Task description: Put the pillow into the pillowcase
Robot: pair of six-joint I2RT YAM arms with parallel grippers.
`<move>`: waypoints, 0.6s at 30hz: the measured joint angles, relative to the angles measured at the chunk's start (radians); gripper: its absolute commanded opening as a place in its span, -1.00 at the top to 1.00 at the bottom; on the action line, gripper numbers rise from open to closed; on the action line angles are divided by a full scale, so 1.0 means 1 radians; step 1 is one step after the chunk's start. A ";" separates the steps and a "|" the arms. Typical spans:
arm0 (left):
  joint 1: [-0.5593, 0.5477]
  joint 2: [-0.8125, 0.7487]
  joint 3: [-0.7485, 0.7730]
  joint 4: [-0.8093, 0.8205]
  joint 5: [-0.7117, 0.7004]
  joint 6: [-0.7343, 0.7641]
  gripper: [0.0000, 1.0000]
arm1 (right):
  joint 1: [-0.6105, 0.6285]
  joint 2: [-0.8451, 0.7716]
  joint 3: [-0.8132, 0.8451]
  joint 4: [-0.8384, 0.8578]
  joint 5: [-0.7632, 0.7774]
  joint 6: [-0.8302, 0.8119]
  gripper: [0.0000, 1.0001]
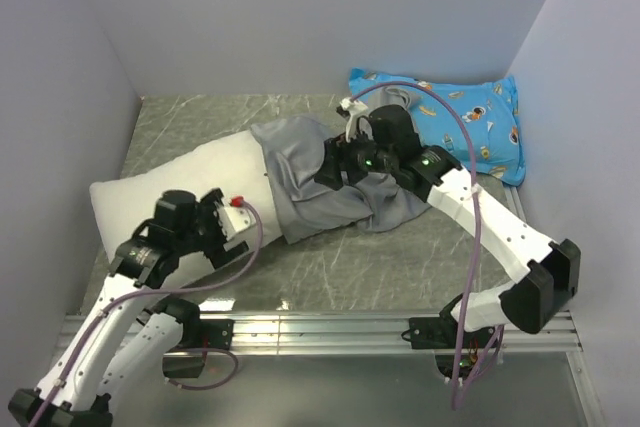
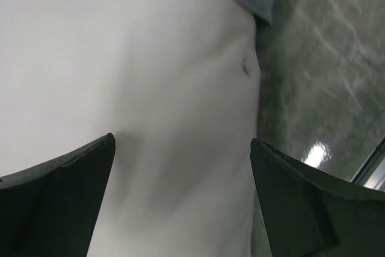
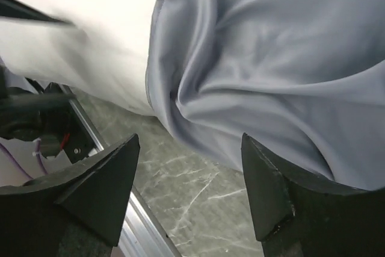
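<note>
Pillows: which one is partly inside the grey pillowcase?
The plain white pillow, its right end under the pillowcase; the blue printed pillow lies outside it.

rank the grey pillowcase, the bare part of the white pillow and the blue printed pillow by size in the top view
1. grey pillowcase
2-3. bare part of the white pillow and blue printed pillow: these look alike and both are partly hidden, so not ranked

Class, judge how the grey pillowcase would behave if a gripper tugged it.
Probably floppy: the pillowcase lies in deep folds, draped over the pillow. Likely slippery, given its satiny sheen. If pushed, it would probably bunch rather than slide whole.
</note>
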 measured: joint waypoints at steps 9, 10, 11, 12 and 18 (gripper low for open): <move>-0.275 0.051 -0.250 0.130 -0.329 -0.013 -0.51 | -0.016 -0.075 -0.323 -0.026 -0.050 -0.061 -0.10; -0.291 0.066 -0.268 0.165 -0.362 -0.031 -0.18 | -0.012 -0.075 -0.346 -0.035 -0.049 -0.066 -0.09; -0.299 0.089 -0.272 0.190 -0.386 -0.047 0.49 | -0.009 -0.075 -0.363 -0.042 -0.042 -0.072 -0.07; -0.302 0.112 -0.268 0.209 -0.398 -0.066 0.73 | -0.005 -0.075 -0.372 -0.049 -0.029 -0.078 -0.04; -0.297 0.295 -0.024 0.126 -0.330 -0.230 1.00 | 0.015 -0.077 -0.349 -0.063 0.048 -0.121 -0.03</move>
